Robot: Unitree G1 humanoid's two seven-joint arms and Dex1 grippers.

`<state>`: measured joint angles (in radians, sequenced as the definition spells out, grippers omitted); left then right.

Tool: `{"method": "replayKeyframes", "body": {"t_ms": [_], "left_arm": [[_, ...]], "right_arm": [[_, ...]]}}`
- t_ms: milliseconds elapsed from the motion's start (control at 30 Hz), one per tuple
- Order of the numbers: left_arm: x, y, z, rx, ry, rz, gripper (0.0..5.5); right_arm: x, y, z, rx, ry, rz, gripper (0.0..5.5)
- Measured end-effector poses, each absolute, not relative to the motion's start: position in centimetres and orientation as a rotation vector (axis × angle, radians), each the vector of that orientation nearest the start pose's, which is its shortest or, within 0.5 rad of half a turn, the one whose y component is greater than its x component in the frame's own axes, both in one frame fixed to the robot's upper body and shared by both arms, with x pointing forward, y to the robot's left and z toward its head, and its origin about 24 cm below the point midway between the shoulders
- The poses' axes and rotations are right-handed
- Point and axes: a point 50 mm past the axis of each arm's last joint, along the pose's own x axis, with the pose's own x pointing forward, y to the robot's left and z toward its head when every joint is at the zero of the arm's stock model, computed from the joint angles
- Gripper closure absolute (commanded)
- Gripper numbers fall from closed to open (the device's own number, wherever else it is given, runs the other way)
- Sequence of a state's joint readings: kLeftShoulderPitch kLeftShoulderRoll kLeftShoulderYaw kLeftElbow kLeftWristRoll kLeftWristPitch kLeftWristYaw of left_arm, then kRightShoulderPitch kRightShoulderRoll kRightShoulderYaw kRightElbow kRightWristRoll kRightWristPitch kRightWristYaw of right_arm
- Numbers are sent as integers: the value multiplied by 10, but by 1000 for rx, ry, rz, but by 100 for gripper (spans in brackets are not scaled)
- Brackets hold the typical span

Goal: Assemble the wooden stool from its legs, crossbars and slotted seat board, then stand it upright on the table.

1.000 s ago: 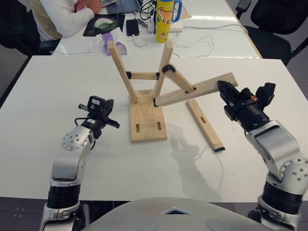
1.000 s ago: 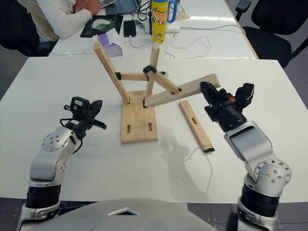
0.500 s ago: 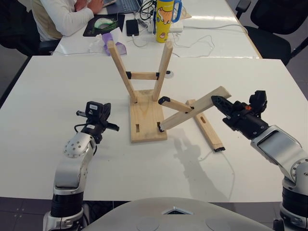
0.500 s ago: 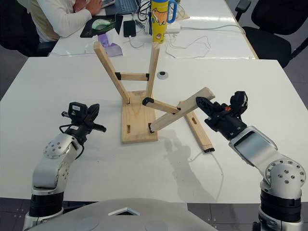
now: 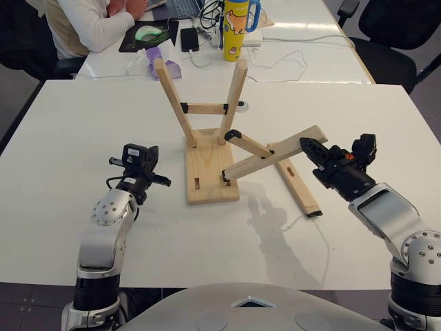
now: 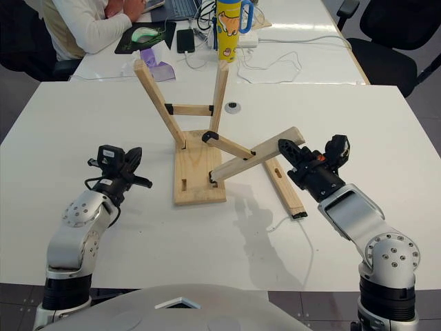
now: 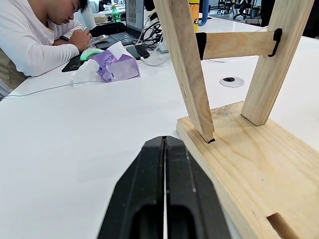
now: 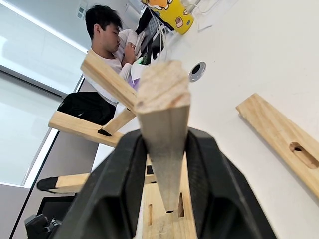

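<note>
Here: desk (image 5: 83,124). Slotted seat board (image 5: 207,172), flat at centre, two legs (image 5: 234,96) and crossbar (image 5: 205,108) fitted. Third leg (image 5: 275,157), tilted, upper end pinched between right gripper (image 6: 286,148) fingers, lower end at board's right edge. Loose leg (image 5: 298,181), beneath. Left gripper (image 7: 164,142), fingers pressed together, apart from board.

Seat board (image 5: 209,172) laid flat on table, slots up. Two legs (image 5: 174,100) seated in far slots, splayed, joined by crossbar (image 5: 205,108). Third leg (image 5: 275,156), black-tipped crossbar stub (image 5: 247,144) attached, held tilted in right gripper (image 5: 311,147), lower end over near right slot. Fourth leg (image 5: 298,183) laid flat beside board.
</note>
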<state>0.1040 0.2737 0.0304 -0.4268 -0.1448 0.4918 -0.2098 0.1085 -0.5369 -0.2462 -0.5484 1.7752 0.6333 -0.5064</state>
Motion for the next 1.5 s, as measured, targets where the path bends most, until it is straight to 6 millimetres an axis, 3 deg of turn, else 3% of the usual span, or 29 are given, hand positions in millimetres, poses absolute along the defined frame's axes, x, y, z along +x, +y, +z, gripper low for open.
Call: {"method": "replayKeyframes", "body": {"t_ms": [533, 1067, 1267, 1367, 1500], "left_arm": [[227, 183, 77, 113, 170, -204, 550], [226, 182, 79, 124, 160, -205, 550], [227, 181, 80, 130, 158, -207, 550], [227, 181, 80, 134, 156, -207, 550], [230, 181, 81, 136, 149, -208, 550]], "right_arm": [[207, -201, 129, 796, 431, 192, 444], [217, -196, 144, 369, 260, 251, 444], [216, -181, 150, 209, 191, 421, 444], [216, -180, 150, 194, 186, 460, 444], [229, -196, 145, 255, 235, 410, 444]]}}
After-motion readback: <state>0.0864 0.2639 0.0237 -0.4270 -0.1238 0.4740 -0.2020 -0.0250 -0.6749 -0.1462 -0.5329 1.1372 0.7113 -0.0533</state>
